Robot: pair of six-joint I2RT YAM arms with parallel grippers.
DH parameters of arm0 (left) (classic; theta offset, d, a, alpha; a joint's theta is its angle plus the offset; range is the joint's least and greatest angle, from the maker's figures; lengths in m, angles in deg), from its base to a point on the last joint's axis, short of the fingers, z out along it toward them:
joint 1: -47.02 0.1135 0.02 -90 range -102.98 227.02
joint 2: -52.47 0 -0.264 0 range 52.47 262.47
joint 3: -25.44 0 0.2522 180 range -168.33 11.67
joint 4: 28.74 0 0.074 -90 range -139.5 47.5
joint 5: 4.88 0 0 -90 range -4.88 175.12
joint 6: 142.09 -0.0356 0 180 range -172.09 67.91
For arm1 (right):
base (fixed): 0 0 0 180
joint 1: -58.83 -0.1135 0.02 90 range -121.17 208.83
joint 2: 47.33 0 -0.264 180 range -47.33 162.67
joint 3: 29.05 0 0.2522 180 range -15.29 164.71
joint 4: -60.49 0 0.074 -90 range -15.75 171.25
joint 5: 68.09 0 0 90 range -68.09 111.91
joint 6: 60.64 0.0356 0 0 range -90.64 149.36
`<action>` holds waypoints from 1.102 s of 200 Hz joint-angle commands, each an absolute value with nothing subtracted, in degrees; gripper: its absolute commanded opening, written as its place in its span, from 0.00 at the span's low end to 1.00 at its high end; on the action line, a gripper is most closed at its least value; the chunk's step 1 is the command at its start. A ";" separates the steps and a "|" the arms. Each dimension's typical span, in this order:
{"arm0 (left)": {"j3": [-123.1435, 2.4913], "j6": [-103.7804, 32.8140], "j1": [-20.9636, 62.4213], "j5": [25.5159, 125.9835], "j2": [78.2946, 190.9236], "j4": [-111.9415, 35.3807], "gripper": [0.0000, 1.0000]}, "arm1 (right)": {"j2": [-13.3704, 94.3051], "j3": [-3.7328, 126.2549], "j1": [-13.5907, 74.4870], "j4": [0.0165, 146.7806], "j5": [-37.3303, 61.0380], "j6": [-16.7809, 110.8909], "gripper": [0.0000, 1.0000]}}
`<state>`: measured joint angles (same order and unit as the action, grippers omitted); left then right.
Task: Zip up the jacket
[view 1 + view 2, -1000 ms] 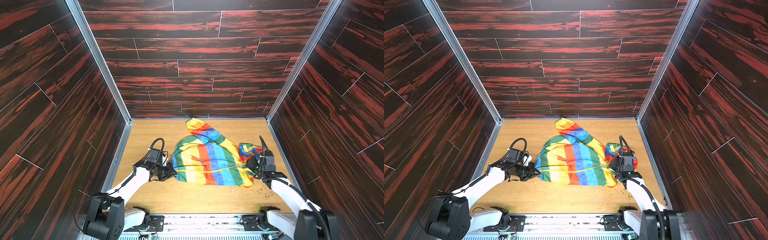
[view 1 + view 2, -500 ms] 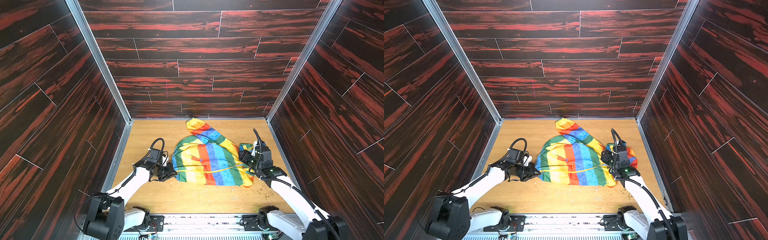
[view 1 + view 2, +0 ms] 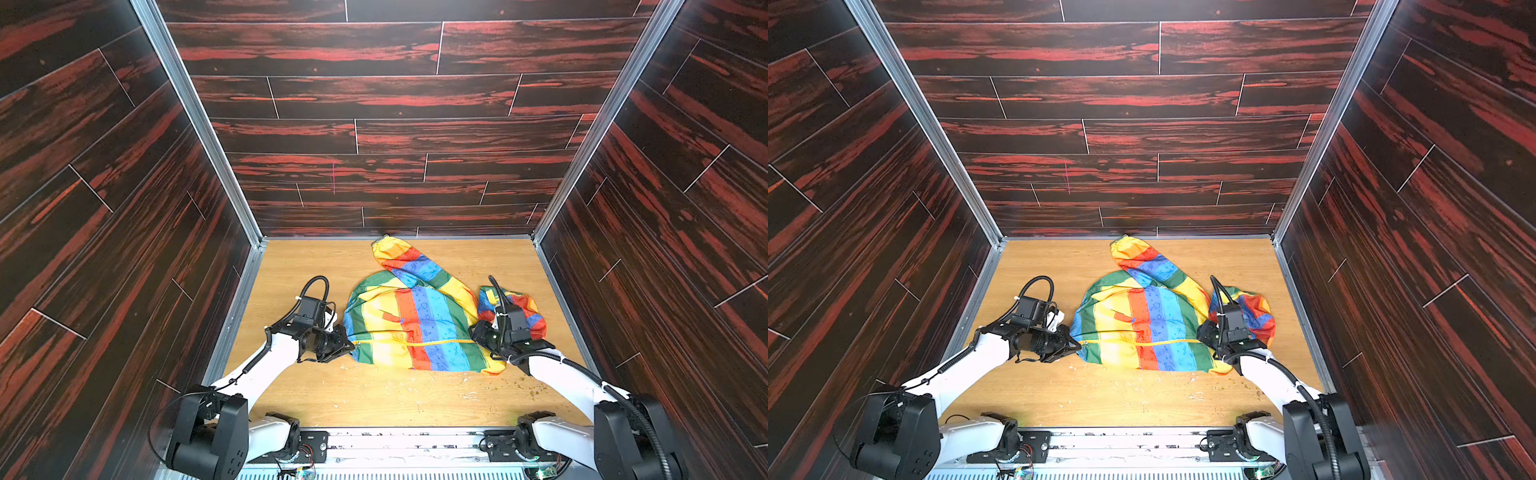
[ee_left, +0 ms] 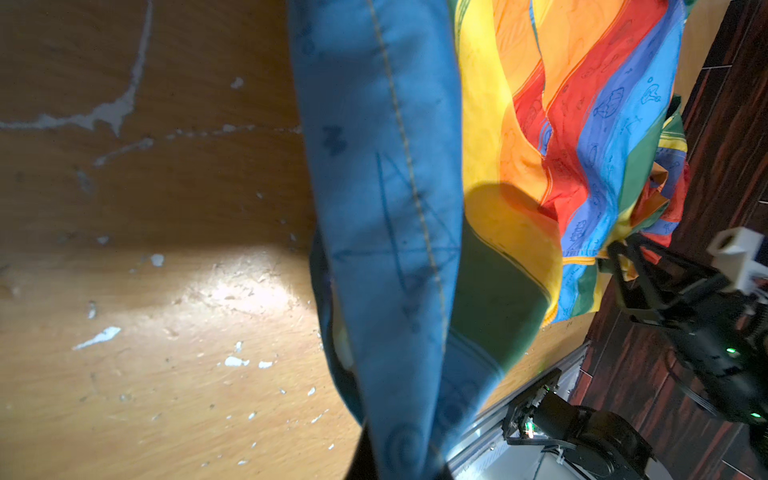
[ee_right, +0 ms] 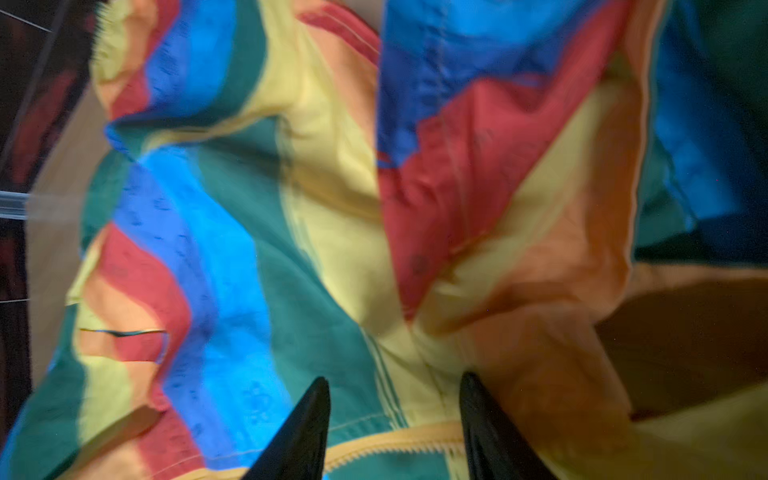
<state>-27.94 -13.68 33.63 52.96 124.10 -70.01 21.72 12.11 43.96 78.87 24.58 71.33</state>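
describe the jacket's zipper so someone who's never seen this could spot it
On the light wooden table lies a crumpled rainbow-striped jacket. Near its robot-side edge a thin yellow zipper runs sideways across the fabric. Unlike the yellow stripes, it cuts across the colour bands instead of following them.

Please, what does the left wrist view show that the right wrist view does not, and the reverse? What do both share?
Only the left wrist view: the blue hem of the jacket close to the lens, white flecks on the table, and a black arm base. Only the right wrist view: the yellow zipper passing between the open fingertips. Both: the rainbow stripes, a pocket slit, some table, and the right claw, which the left wrist view shows from far off.
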 commanded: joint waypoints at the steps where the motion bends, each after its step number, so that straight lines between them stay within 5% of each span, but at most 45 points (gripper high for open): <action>1: -30.10 -15.74 34.26 51.25 121.82 -72.44 0.00 | 24.28 11.65 43.82 77.40 26.48 72.77 0.53; 15: -30.09 -16.01 34.36 50.49 121.69 -72.14 0.00 | 25.46 12.10 43.87 76.74 25.98 72.77 0.53; 87: -22.38 -8.19 34.23 45.98 120.50 -54.35 0.41 | 26.06 13.71 43.89 76.97 25.25 72.42 0.53; 220: -19.18 -10.06 31.73 53.14 126.44 -53.00 0.46 | 24.81 15.82 43.93 77.94 23.86 72.33 0.53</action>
